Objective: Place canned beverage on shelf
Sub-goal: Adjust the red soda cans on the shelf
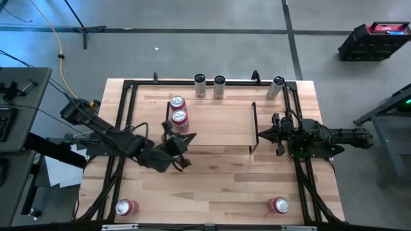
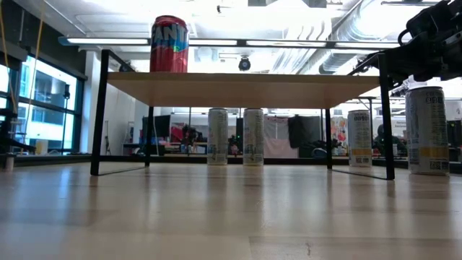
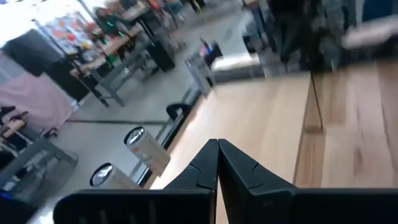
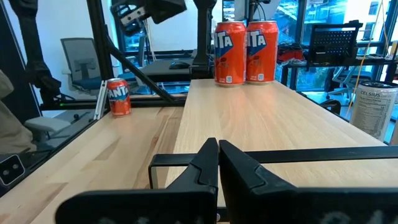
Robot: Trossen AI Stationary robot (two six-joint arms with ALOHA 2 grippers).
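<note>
Two red Fanta cans (image 1: pixel 178 110) are standing side by side, touching or nearly so, on the left end of the shelf (image 1: pixel 225 125), a light-wood board on a thin black wire frame sitting toward the far half of the table (image 1: pixel 212 186). The left gripper (image 1: pixel 182 142) is hovering just off the shelf's near-left corner, close to those cans, its fingers pressed together and holding nothing. The right gripper (image 1: pixel 263 134) is waiting at the shelf's right end rail, its fingers likewise pressed together and empty. Three slim white cans (image 1: pixel 219 86) are standing along the table's far edge behind the shelf. Two more red cans are standing at the near corners, one on the left (image 1: pixel 126 207) and one on the right (image 1: pixel 279 205).
</note>
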